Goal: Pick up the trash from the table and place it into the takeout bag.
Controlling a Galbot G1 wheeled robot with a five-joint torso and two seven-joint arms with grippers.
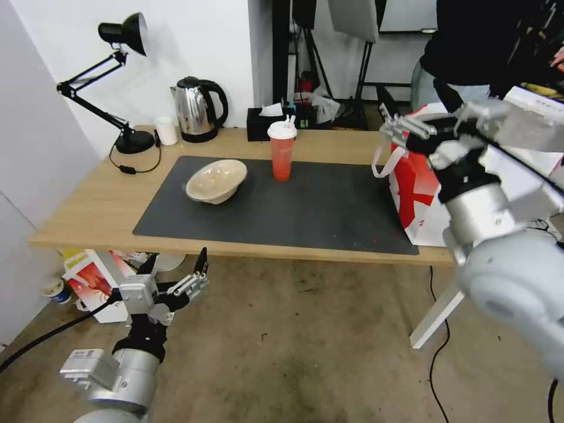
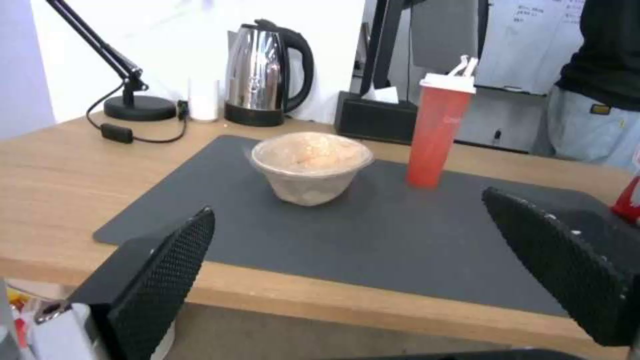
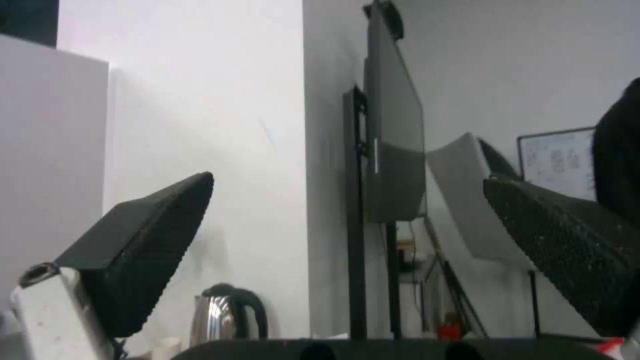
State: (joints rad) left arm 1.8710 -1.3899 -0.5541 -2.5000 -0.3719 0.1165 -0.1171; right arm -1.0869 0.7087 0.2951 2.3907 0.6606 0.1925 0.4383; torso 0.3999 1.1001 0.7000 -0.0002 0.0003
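The beige bowl (image 1: 215,180) and red lidded cup (image 1: 282,151) sit on the mat, beyond the left end effector (image 1: 176,271) (fingers apart, below the worktop's (image 1: 88,211) front edge); the right end effector (image 1: 390,126), spread, hovers over the takeout bag (image 1: 420,200).

Your robot's arms are rounded silver-grey cylinders with black collars at the wrists, and a black cable trails from the left one. Each gripper, left gripper (image 1: 176,264) and right gripper (image 1: 392,121), has a grey metal body; black wedge-shaped, dimple-textured pads (image 2: 163,280) line your jaws.
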